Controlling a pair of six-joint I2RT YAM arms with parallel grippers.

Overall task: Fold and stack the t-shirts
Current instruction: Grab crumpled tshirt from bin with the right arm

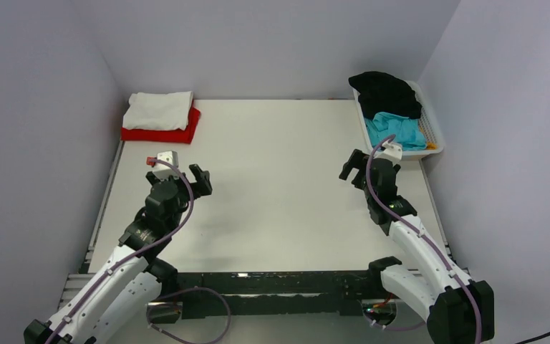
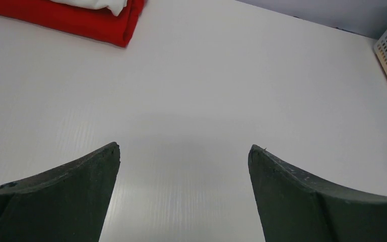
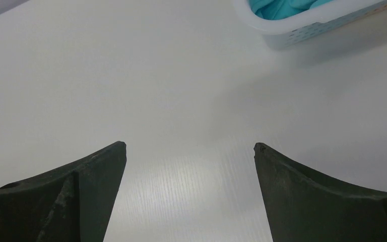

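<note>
- Both arms hang over table (image 1: 279, 208): left gripper (image 1: 200, 178) & right gripper (image 1: 351, 169) each w/ jaws spread, holding nothing
- White t-shirt (image 1: 159, 110) sits folded atop red t-shirt (image 1: 157, 135), well ahead-left of left gripper; two look done
- Teal t-shirt (image 1: 394, 130) lies crumpled in basket (image 1: 437, 136) w/ black t-shirt (image 1: 385, 93), just ahead-right of right gripper
- Next, prob: right arm reaches over basket rim, pinches teal cloth, lifts it clear

Folded t-shirts (image 1: 159, 115) lie stacked far left; loose t-shirts (image 1: 390, 107) sit in the basket (image 1: 435, 134) far right.
</note>
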